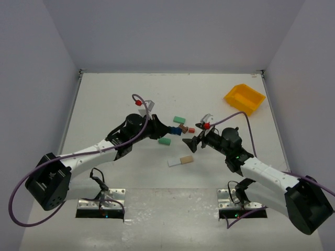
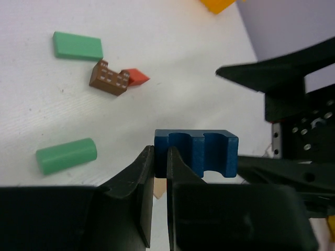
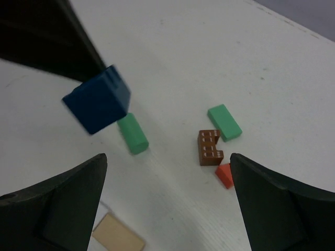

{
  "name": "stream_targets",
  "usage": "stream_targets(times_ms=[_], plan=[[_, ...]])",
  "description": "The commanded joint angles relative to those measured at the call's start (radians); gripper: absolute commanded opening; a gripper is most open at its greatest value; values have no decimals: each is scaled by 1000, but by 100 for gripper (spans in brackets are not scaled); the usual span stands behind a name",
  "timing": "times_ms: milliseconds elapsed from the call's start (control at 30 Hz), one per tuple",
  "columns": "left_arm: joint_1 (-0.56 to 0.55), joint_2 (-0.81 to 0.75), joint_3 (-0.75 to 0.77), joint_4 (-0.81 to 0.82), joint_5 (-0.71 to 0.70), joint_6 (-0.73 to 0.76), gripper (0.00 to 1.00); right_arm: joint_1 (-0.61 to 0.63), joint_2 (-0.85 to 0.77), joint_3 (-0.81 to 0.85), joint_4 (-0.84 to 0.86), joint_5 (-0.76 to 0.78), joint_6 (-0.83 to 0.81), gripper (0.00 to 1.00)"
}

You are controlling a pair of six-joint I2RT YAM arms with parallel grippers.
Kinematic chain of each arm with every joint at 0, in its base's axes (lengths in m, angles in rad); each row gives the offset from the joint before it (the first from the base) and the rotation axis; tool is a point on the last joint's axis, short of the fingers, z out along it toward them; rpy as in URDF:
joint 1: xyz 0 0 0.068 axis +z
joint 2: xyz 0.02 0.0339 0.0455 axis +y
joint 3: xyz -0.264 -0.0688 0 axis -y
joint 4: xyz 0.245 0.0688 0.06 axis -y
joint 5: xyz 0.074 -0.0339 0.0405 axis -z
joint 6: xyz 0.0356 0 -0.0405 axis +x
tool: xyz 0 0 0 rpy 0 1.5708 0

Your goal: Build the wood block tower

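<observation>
L gripper point(image 2: 159, 154) clamped tight on blue block point(image 2: 201, 151), held above mid-worktop. R gripper point(image 3: 167, 157) is wide open and empty. Next, prob: pass the block to R gripper.

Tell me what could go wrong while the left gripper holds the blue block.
1. The left gripper pinches the blue block only at one end, so it may twist or slip out.
2. The open right gripper is very close; the two may bump.
3. A dropped block could knock the brown block.

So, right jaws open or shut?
Open. On the right gripper the jaws stand wide apart, nothing gripped between them.
</observation>
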Motion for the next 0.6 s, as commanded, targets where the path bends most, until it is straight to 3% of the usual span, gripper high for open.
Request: stream_targets(times_ms=[0, 200, 333, 567], plan=[[87, -75, -36, 249, 236, -97, 0, -1, -59, -56, 263, -280, -81, 99], [92, -129, -66, 314, 290, -129, 0, -3, -60, -77, 344, -379, -125, 99], [92, -151, -81, 351, 315, -155, 0, -1, -9, -79, 533, -445, -96, 99], [92, -152, -112, 401, 359, -188, 0, 4, 93, -21, 659, -487, -75, 92]])
